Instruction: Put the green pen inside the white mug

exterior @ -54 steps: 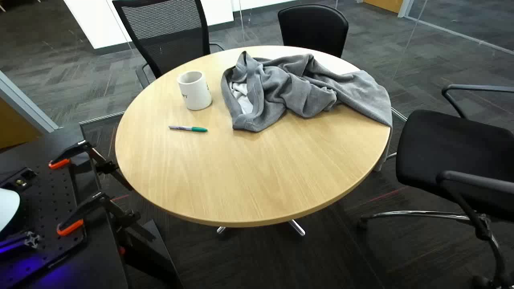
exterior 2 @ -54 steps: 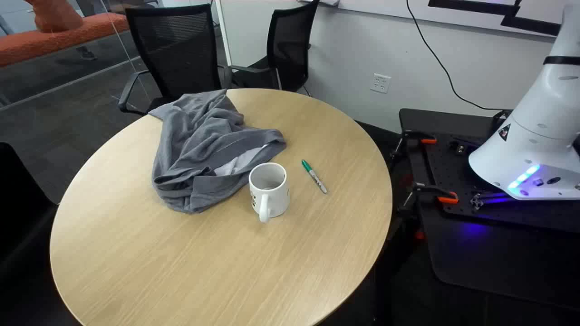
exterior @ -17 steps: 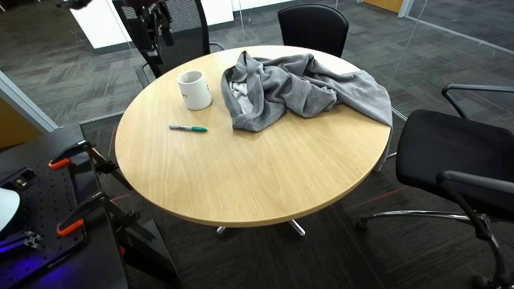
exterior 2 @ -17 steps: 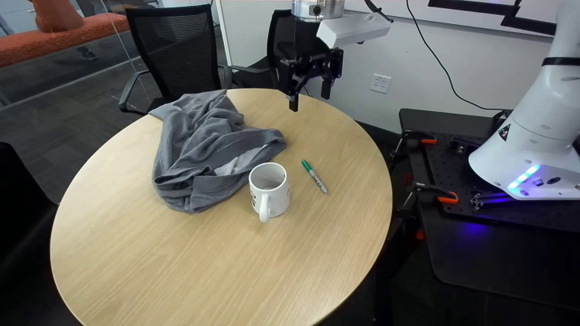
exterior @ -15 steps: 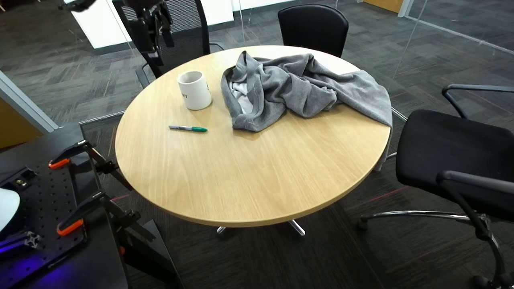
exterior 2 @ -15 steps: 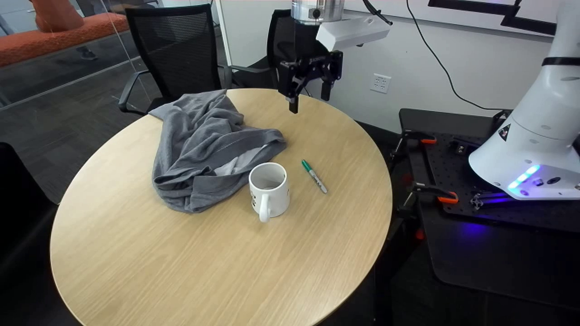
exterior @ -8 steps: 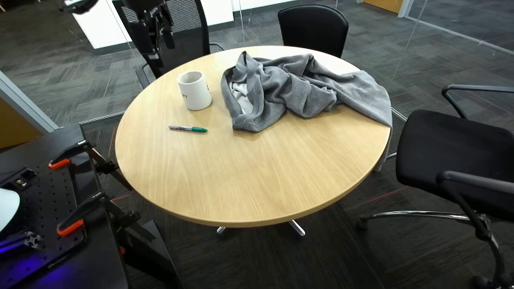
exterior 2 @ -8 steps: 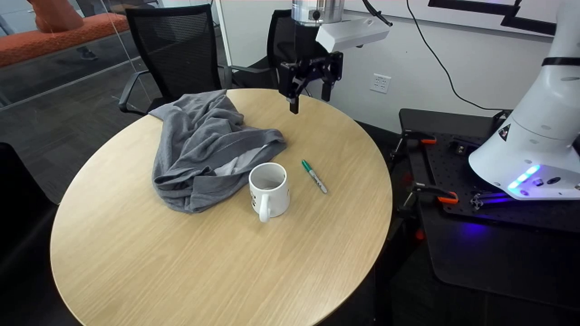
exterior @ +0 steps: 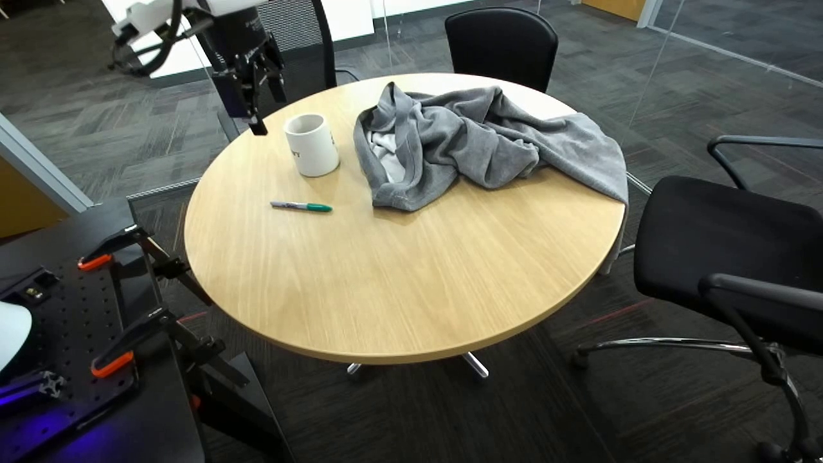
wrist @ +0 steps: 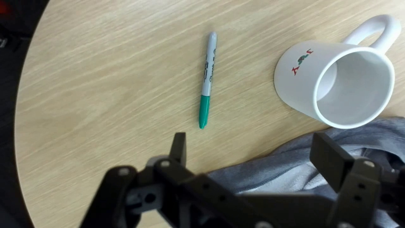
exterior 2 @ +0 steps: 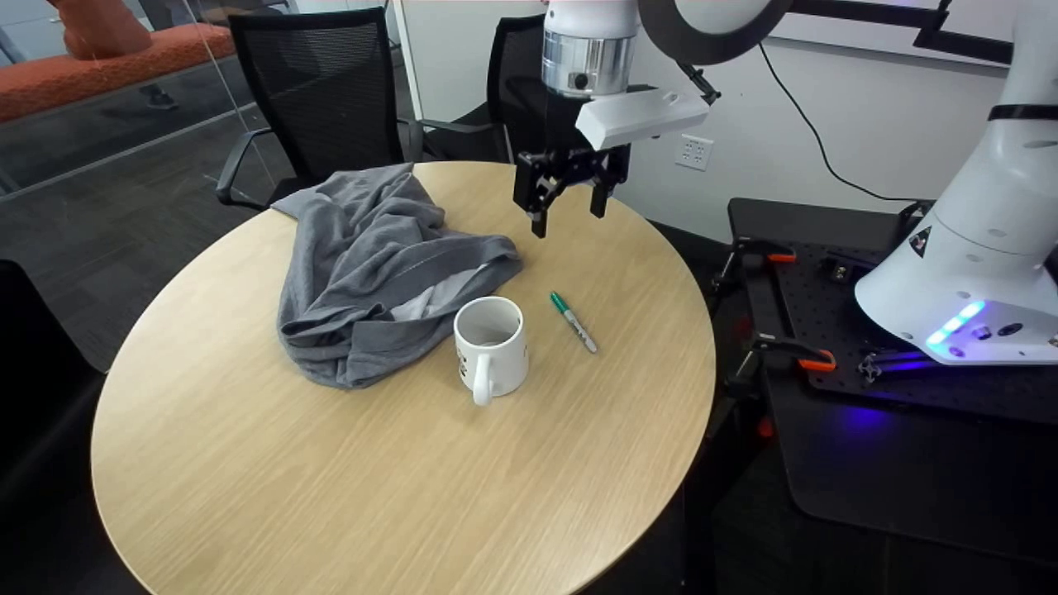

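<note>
Dark carpet (exterior: 643, 411) surrounds a round, pale worktop (exterior: 398, 276), and we go straight to the green pen (wrist: 207, 79): it's lying flat on that surface, held by nothing, its green end towards the fingers (wrist: 330, 160) in the wrist view. Near it but apart, the white mug (exterior: 312, 145) stands upright, mouth facing up. Close by the mug, with a gap between them in an exterior view, sprawls a crumpled grey garment (exterior: 482, 141), and beyond the edge we've got chairs (exterior: 501, 48). And here's the news: compared with half a second ago, the fingers have come lower in both exterior views, while pen and mug haven't budged, so we'd call this the approach, with pick and drop both still to do. Those fingers are spread wide, we can confirm, nothing gripped between them. Up above, the arm (exterior 2: 588, 62) reaches out over the worktop, its end pointing nearly straight down, and the fingers hang in the air, well above the pen. Our read: they look turned to close across it, but we'd want them shifted over and lowered first, gently, because something that slim and round could roll if nudged.
</note>
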